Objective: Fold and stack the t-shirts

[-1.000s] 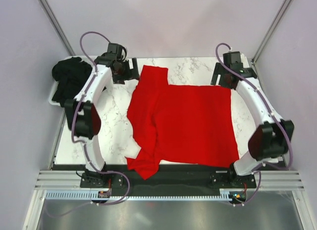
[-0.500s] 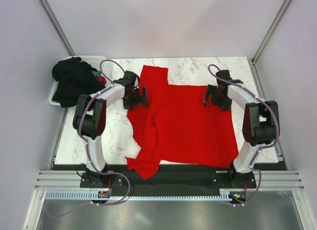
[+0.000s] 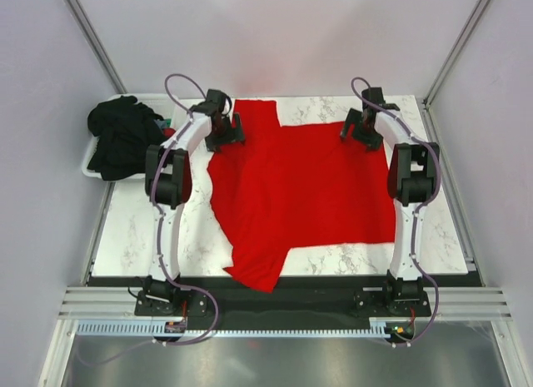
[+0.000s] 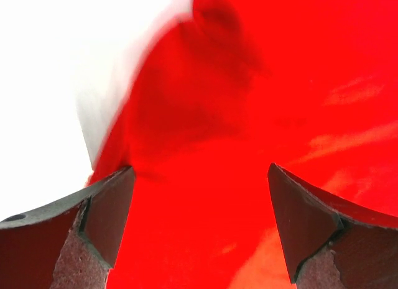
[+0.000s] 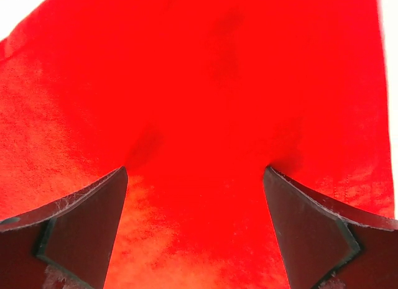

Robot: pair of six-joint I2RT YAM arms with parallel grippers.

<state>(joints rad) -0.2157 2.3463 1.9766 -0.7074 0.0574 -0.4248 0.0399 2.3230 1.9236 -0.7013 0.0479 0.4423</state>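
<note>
The red t-shirt (image 3: 308, 195) lay unfolded on the bench (image 3: 325, 110), both jaws wide at its far edge; black t-shirts (image 3: 123, 139) sat heaped by the far-left corner.

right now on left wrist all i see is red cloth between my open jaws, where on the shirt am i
Observer: The left gripper is at the far left edge of the red t-shirt, which lies spread flat.
Operator: and the other arm
Observer: The right gripper is at the shirt's far right corner, and its jaws are open too.
Operator: where's the rest of the laundry
Observer: The black t-shirts are heaped in the white tub at the far left of the table.
</note>
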